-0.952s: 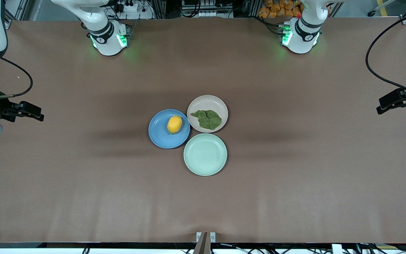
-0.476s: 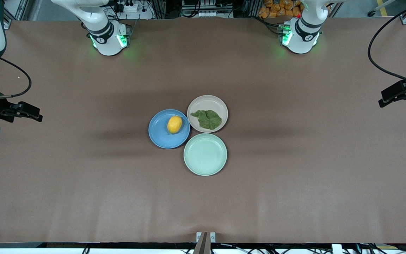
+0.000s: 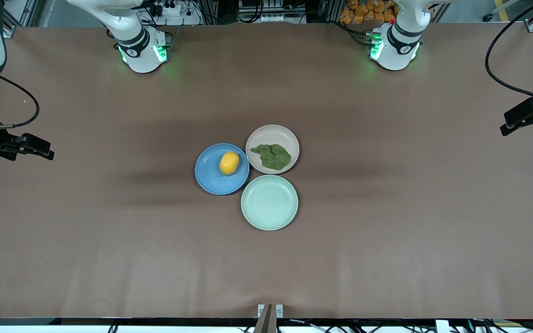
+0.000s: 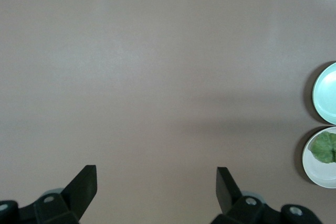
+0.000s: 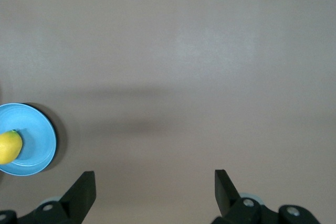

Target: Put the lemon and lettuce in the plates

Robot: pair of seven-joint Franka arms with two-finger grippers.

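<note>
Lemon [image 3: 229, 163] and lettuce [image 3: 272, 156] plated mid-table, bare tabletop [image 3: 387, 240] all round.

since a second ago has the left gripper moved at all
Yes. In the front view the left gripper has drifted up and outward, away from the beige plate, toward the table's edge at its own end.

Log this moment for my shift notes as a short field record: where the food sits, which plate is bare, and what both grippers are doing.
lemon: on the blue plate
lettuce: on the beige plate
mint-green plate: bare, nearest the front camera
plates: clustered mid-table
left gripper: fingers open, empty, over bare table at the left arm's end
right gripper: fingers open, empty, over bare table at the right arm's end
task: looks done
</note>
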